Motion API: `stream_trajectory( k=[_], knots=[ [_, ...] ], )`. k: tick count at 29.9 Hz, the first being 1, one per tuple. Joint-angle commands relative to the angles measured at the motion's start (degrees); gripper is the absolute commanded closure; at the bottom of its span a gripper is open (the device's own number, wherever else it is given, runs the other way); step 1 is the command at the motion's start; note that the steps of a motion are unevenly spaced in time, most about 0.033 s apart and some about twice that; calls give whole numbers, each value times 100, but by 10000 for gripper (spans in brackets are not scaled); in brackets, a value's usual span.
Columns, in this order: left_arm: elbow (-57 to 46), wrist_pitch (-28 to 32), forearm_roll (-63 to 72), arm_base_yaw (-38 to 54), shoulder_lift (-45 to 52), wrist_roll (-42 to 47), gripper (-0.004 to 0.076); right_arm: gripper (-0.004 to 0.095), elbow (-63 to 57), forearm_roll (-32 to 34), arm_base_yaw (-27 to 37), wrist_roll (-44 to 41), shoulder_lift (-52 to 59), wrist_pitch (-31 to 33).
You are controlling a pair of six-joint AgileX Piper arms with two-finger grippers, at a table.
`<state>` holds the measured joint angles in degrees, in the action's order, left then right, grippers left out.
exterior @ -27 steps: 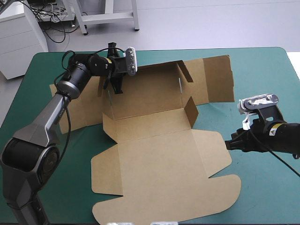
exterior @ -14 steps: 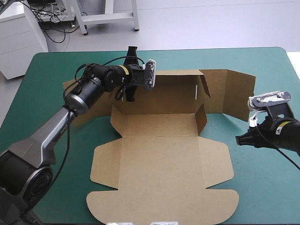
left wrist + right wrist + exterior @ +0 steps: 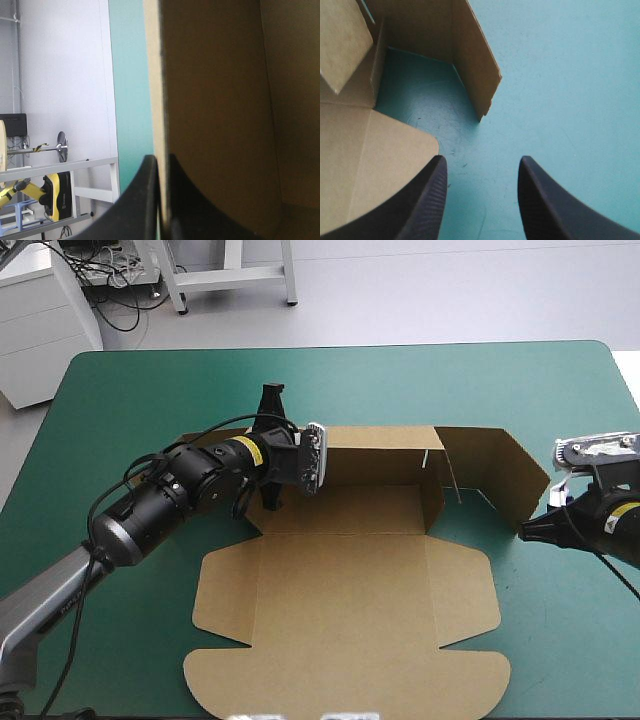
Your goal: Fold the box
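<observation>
Box (image 3: 340,590) partly erected on teal-green counter (image 3: 150,390); left jaws clamp an upright wall; right jaws partly open near right flap (image 3: 475,80).

The box (image 3: 345,600) is brown board, matt and paper-like, smooth apart from its creased fold lines. Its cut edge shows pale and slightly fibrous where it is pinched in the left gripper (image 3: 161,158), whose black fingers look smooth with a faint sheen. The right gripper (image 3: 482,160) has matt black fingers (image 3: 427,200), finely ribbed on their inner faces. The teal-green cover (image 3: 500,390) is matt and smooth, with faint scuffs beside the box. The left arm (image 3: 185,495), centre left in the high view, is glossy black, and its lower link is satin grey.
</observation>
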<state>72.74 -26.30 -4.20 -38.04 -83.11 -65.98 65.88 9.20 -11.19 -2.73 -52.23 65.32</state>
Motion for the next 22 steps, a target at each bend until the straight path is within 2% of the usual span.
stream_trajectory(
  k=[1,4,11,14,17,22],
  knots=[
    [-92,160,-352,-206,284,550,756,498,129,17,36,-142,34,-527],
    [-221,193,-1184,-370,284,1380,756,498,129,49,36,-266,34,-606],
    [-528,281,-4167,-768,274,4373,756,498,305,50,36,-368,-172,-722],
    [-683,-69,-5136,-899,262,5025,756,498,546,-16,36,-356,-431,-755],
    [-977,-58,-5968,-925,262,5382,756,498,934,-81,36,-327,-743,-745],
    [-1181,-156,-6874,-925,262,6943,756,498,1769,-188,36,-210,-1313,-612]
  ],
)
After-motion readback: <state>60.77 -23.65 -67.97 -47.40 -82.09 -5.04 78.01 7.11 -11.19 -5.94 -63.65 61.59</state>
